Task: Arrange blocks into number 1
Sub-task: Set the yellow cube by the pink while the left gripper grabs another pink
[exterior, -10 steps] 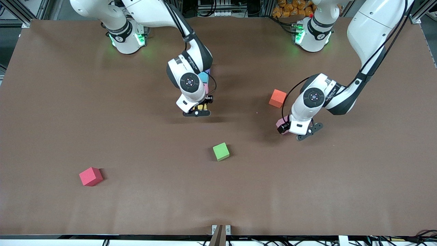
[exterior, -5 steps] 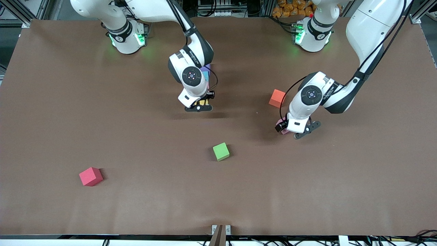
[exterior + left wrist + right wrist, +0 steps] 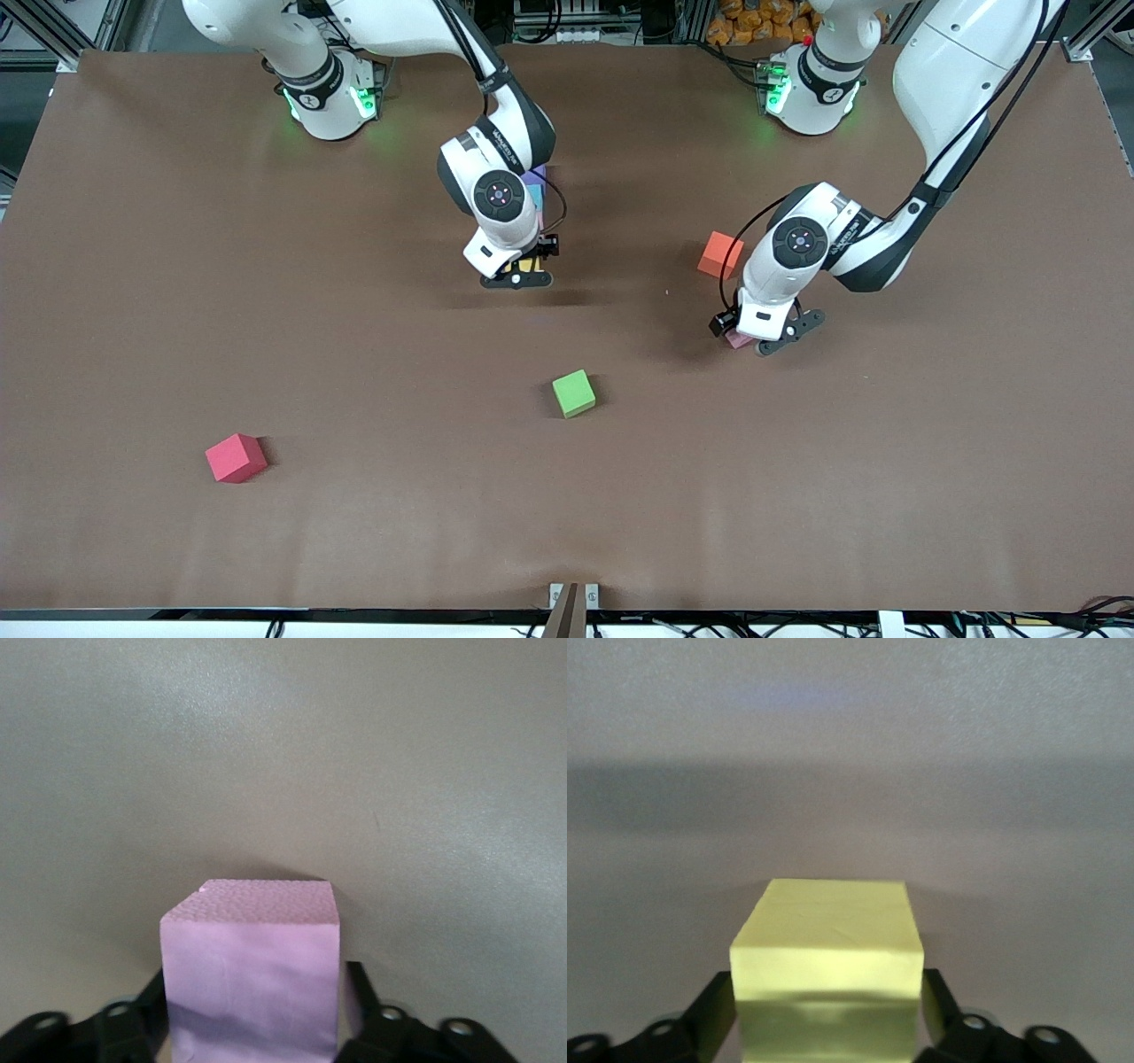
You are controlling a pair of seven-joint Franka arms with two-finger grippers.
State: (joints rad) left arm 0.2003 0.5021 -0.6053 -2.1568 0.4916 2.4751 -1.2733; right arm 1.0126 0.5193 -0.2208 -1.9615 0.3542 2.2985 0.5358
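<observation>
A purple block [image 3: 535, 178] and a light blue block [image 3: 537, 198] peek out in a row from under the right arm's wrist. Just nearer to the camera than them, a yellow block [image 3: 530, 264] [image 3: 833, 921] rests on the table. My right gripper [image 3: 516, 276] [image 3: 828, 1010] is low around it, the block between its jaws. Toward the left arm's end, my left gripper [image 3: 755, 338] [image 3: 254, 1010] is down at the table, closing around a pink block [image 3: 734, 339] [image 3: 252, 948]. A finger is on each side of it.
An orange cube [image 3: 719, 254] lies close to the left gripper, a little farther from the camera. A green cube [image 3: 574, 392] sits mid-table nearer the camera. A red cube [image 3: 236, 457] lies toward the right arm's end, nearer the camera still.
The right gripper carried the yellow block a little toward the row and then stayed still. The left gripper moved sideways over the pink block, which now shows less beside it.
</observation>
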